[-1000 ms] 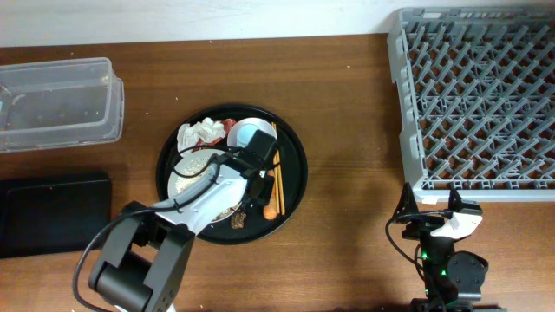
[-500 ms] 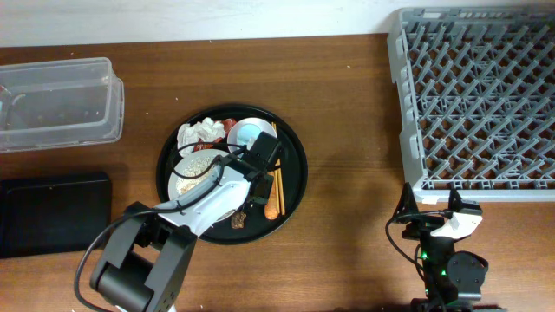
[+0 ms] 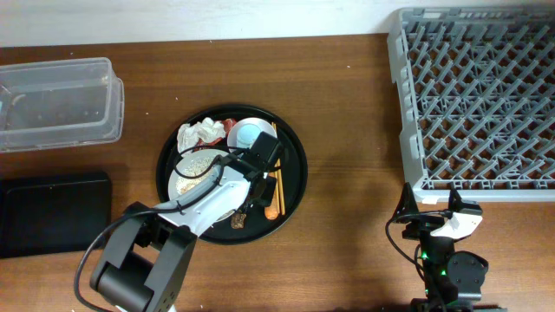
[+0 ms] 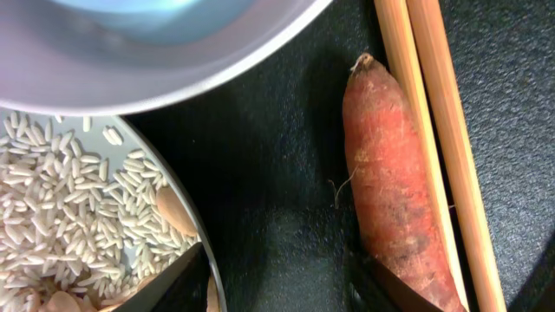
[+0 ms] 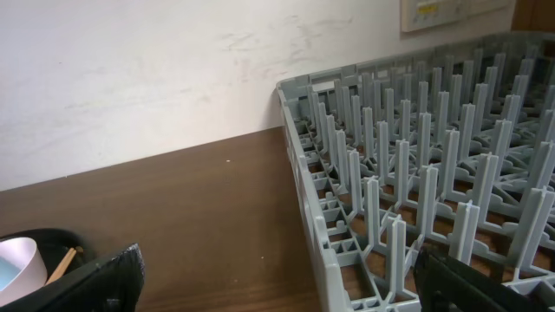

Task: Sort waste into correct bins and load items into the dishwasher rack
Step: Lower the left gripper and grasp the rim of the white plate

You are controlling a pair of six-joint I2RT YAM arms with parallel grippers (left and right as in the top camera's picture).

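Observation:
My left gripper (image 3: 257,198) hangs low over the round black tray, open, with only bare tray between its jaws (image 4: 277,290). Its right finger (image 4: 386,290) lies against the small orange carrot (image 4: 390,173) (image 3: 272,208); its left finger sits at the rim of the white plate (image 4: 78,199) (image 3: 192,169), which carries rice. Wooden chopsticks (image 4: 434,130) (image 3: 277,173) lie along the carrot's right side. The white bowl (image 4: 156,61) (image 3: 249,134) holds the pale blue cup (image 4: 156,9). Tissue (image 3: 198,133), a red wrapper (image 3: 228,124) and dark bits (image 3: 238,221) lie on the tray. My right gripper (image 3: 431,206) (image 5: 286,284) is open and empty.
The grey dishwasher rack (image 3: 477,95) (image 5: 416,173) fills the back right, its front corner just beyond my right gripper. The clear tub (image 3: 56,102) stands at the far left, the shallow black bin (image 3: 52,212) in front of it. The round black tray (image 3: 299,165) sits mid-table.
My left gripper has barely moved over the tray. The right arm has not moved.

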